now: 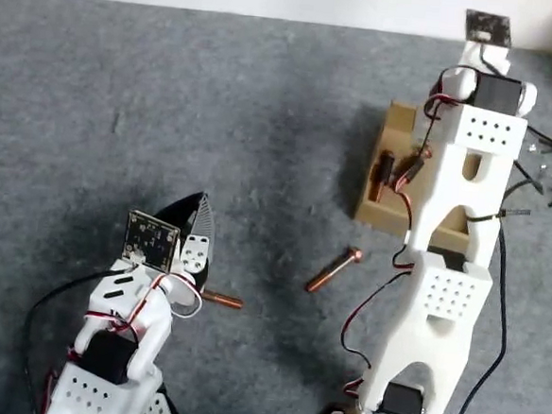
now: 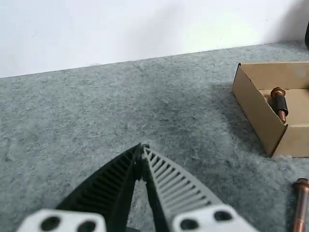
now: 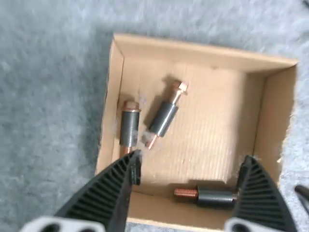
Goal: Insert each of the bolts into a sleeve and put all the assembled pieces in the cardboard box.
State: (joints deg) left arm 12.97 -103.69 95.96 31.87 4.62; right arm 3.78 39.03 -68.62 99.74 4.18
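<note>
A grey, felt-like worktop [image 1: 123,92] runs back to a plain white wall [image 2: 120,29]. The right hand [image 3: 192,158] hangs over an open, square cardboard box [image 3: 203,48]. Its ribbed black fingers [image 3: 118,186] are spread wide and hold nothing.

The right wrist view looks down onto the box's corrugated floor. Three copper-coloured bolts lie there, each pushed through a smooth, dark, cylindrical sleeve. One sleeved bolt [image 3: 129,126] lies along a wall, a second sleeved bolt [image 3: 164,116] lies slanted just beside it, and a third sleeved bolt [image 3: 207,195] lies along another wall.

In the high view the right arm covers much of the box. A loose bolt [image 1: 333,270] lies on the worktop near the box, and another loose bolt [image 1: 222,300] lies just beside the left arm. The left hand [image 2: 141,151] has its wedge-shaped fingers pressed together at the tips, gripping nothing.
</note>
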